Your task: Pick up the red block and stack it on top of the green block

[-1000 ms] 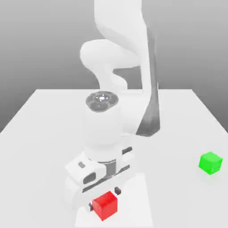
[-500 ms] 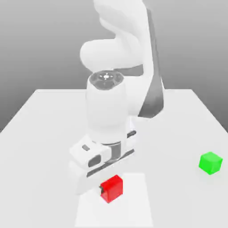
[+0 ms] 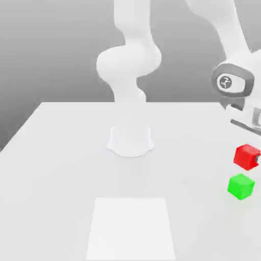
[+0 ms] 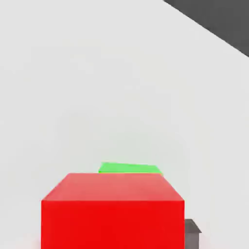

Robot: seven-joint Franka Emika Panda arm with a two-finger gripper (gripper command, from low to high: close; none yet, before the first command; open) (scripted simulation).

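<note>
Looking down from my hand cam, the gripper (image 3: 256,159) is clamped on the red block (image 4: 113,210), with one dark fingertip (image 4: 192,231) peeking out beside it. Just past it sits the green block (image 3: 240,186) on the white table (image 3: 61,168), almost directly below. The arm reaches far toward the exterior view's right, wrist pointed down.

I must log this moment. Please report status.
Fingers shut on red block. Red block in air above green block, not touching. Nothing between them.

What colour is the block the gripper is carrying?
Bright red, plain faces; the red block shows best in the hand view.
</note>
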